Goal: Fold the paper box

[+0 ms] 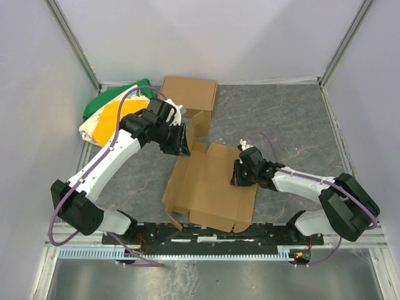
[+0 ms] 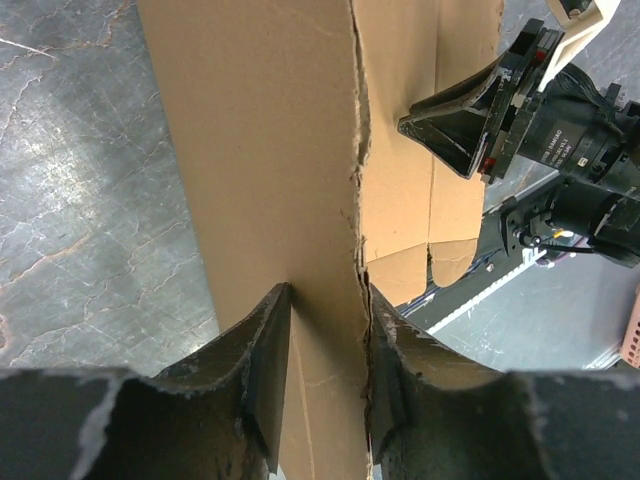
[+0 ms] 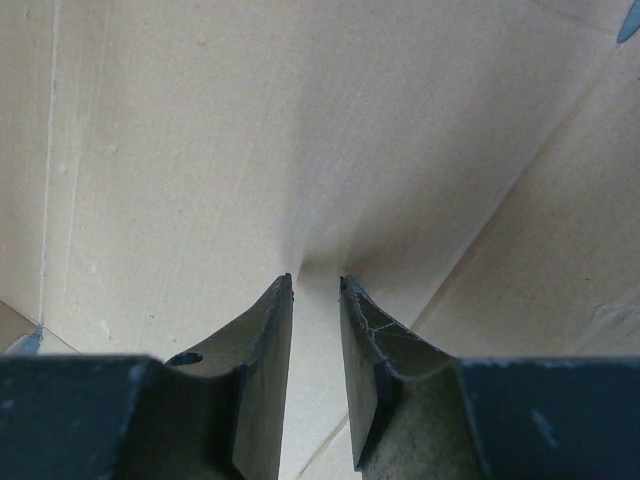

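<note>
The paper box (image 1: 209,187) is a brown die-cut sheet lying mostly flat at the table's middle, with flaps partly raised at its far left and near edge. My left gripper (image 1: 182,142) is at the sheet's far-left flap. In the left wrist view its jaws (image 2: 328,290) are partly open around a strip of cardboard (image 2: 270,150). My right gripper (image 1: 235,176) rests tips-down on the sheet's right panel. In the right wrist view its fingers (image 3: 316,278) stand nearly together against the cardboard (image 3: 300,120), holding nothing. It also shows in the left wrist view (image 2: 450,125).
A ready-made brown box (image 1: 189,94) sits at the back middle, just behind the left gripper. A green, yellow and white bag (image 1: 109,112) lies at the back left. Grey walls close the sides and back. The arm bases' rail (image 1: 212,234) runs along the near edge.
</note>
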Robot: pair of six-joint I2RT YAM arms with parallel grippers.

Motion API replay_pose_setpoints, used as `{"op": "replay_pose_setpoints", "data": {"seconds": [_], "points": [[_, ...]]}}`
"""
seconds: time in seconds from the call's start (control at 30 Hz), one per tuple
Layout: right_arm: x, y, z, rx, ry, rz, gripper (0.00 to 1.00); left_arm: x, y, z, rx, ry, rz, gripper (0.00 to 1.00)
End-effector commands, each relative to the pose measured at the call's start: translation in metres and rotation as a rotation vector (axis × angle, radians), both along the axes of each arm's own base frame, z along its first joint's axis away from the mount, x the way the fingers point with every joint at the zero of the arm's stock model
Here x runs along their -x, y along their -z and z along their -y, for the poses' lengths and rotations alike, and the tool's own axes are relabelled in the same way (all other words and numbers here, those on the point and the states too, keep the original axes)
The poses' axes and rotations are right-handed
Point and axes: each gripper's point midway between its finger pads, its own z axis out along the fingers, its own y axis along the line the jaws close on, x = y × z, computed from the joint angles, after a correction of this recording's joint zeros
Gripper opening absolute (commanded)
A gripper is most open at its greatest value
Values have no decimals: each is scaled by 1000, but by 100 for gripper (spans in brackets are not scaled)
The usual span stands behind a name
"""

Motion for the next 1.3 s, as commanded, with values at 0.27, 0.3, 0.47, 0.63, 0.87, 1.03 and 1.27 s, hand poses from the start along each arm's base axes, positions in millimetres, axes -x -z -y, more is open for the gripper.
{"op": "replay_pose_setpoints", "data": {"seconds": [0.27, 0.3, 0.47, 0.63, 0.87, 1.03, 1.27], "points": [[10, 14, -2, 41, -21, -60, 34, 2, -32, 10, 133, -21, 88, 51], [9, 14, -2, 41, -21, -59, 34, 3, -31, 10, 144, -29, 90, 51], [9, 13, -1, 52, -29, -56, 35, 9, -25, 5, 163, -67, 105, 52], [11, 14, 0, 60, -40, -58, 35, 11, -23, -3, 155, -120, 124, 52], [10, 14, 0, 62, -40, -56, 35, 10, -45, -10, 207, -181, 201, 54], [11, 16, -1, 63, -41, -58, 35, 11, -42, -15, 209, -213, 203, 57], [13, 17, -1, 65, -50, -60, 35, 14, -28, -15, 247, -244, 196, 56]]}}
